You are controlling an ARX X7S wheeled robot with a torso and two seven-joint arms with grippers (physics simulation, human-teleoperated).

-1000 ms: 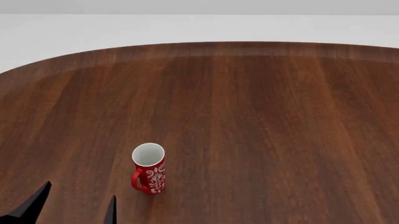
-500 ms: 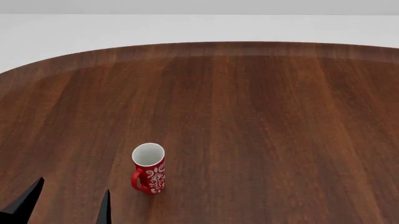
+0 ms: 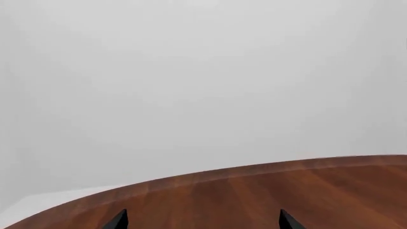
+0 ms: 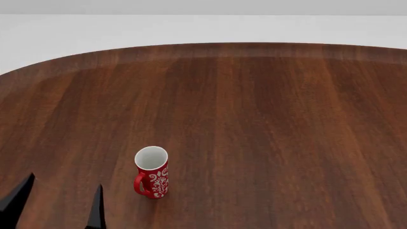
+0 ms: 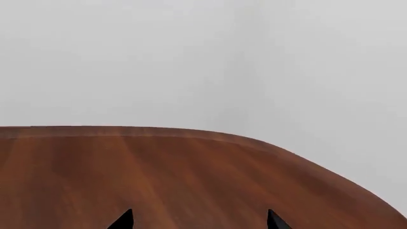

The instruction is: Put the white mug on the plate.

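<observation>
Left tool (image 4: pixel 56 202) hovers low over the bench (image 4: pixel 267 119), spread wide and empty, beside the red mug (image 4: pixel 152 172).

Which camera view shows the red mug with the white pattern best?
The head view: the red mug stands upright on the wooden table, whole and unobstructed, with the left gripper near it. The left wrist and right wrist views show only table, grey background and fingertips; no mug appears there.
</observation>
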